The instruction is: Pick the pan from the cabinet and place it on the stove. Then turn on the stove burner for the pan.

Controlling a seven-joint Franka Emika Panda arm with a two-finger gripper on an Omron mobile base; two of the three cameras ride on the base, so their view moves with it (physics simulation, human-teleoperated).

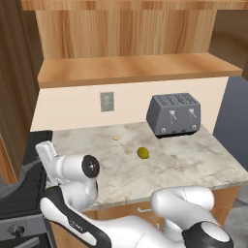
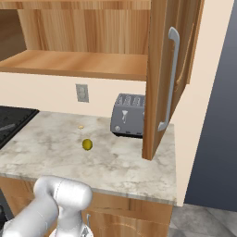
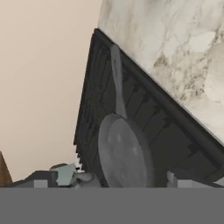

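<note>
So the pan (image 3: 124, 155) is sitting flat on the stove (image 3: 144, 113) grates, dark grey, round and shallow, with its long thin handle running straight out toward the marble counter (hand view is rolled, so directions look odd). The stove is black with ridged grates, right beside the marble surface (image 1: 184, 160). The cabinet (image 2: 159, 78) hangs above, warm-brown wood, door swung open, silver bar handle showing, shelf bare.

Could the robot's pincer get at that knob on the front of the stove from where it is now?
Probably yes. The open pincer hovers over the pan on the stove, and nothing stands around the knob.
</note>
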